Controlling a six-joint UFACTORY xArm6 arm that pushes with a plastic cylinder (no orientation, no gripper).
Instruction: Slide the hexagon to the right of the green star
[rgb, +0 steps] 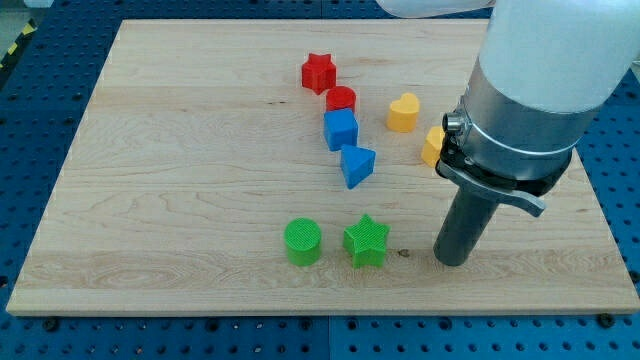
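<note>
Camera view: my tip (452, 262) rests on the wooden counter (150, 200), right of the green star block (366, 241); yellow hexagon block (433, 146) sits half-hidden behind the rod. No jaws fitted.

The board (180, 200) is pale matt wood with visible grain; the green star (366, 241) looks ridged plastic.

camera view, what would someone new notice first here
The big white and grey arm fills the view's right, and my tip rests on the board to the right of the green star, apart from it. The yellow hexagon peeks out, half hidden behind the arm. Red, blue and yellow blocks cluster near the view's top centre, with a green cylinder left of the star.
</note>
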